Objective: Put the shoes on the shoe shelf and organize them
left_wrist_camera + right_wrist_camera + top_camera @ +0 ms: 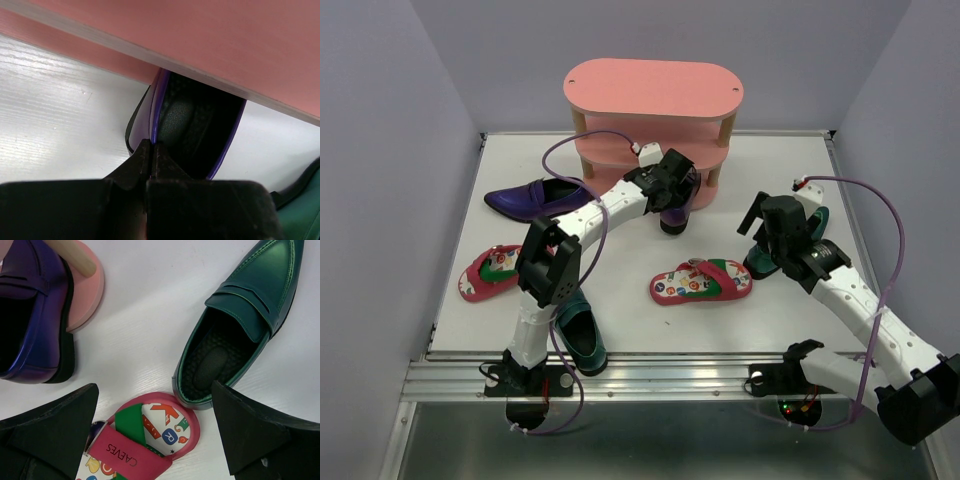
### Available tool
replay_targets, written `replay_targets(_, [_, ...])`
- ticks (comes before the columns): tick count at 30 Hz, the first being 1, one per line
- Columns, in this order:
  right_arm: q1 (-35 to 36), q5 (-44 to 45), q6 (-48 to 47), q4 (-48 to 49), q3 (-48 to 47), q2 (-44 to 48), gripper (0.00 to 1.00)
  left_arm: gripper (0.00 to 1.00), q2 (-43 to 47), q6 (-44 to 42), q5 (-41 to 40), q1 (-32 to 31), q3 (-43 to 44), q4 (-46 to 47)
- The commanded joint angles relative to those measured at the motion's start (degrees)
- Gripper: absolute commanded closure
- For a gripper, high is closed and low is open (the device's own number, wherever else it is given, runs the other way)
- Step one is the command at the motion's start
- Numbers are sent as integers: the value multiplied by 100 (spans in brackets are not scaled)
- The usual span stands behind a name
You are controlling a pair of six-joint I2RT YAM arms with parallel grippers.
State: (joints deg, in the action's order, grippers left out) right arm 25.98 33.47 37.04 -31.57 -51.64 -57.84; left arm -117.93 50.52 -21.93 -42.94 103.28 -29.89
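1. The left gripper [150, 150] is pinched tight on the side rim of a purple loafer [200, 115] at mid-frame. The shoe's front is tucked under a pink board of the shoe shelf [655, 85].
2. The right gripper [154, 387] gapes wide and holds nothing. A green loafer [240, 325] lies at upper right, and a red flip-flop [145, 435] shows between its fingers at the bottom edge.
3. From above, the second purple loafer [535, 197] lies left of the shelf, the other flip-flop [490, 272] at far left, and the second green loafer [582, 335] at lower left.

**One word on a shoe**

The red flip-flop [186, 426] has a pink strap [125, 456] that says "CAEVES" in dark letters. Its insole [167, 432] shows bright single letters, like K and R. Nothing else can be read.
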Motion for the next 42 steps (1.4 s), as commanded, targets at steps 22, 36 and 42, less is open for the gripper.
replay_targets(22, [30, 124, -3, -33, -4, 151, 0, 100, 613, 168, -303, 137, 526, 791])
replay_targets(36, [30, 80, -12, -42, -13, 124, 0, 100, 605, -7, -303, 207, 737, 757])
replay_targets(42, [30, 80, -30, -42, -39, 107, 0, 100, 517, 63, -145, 207, 728, 862])
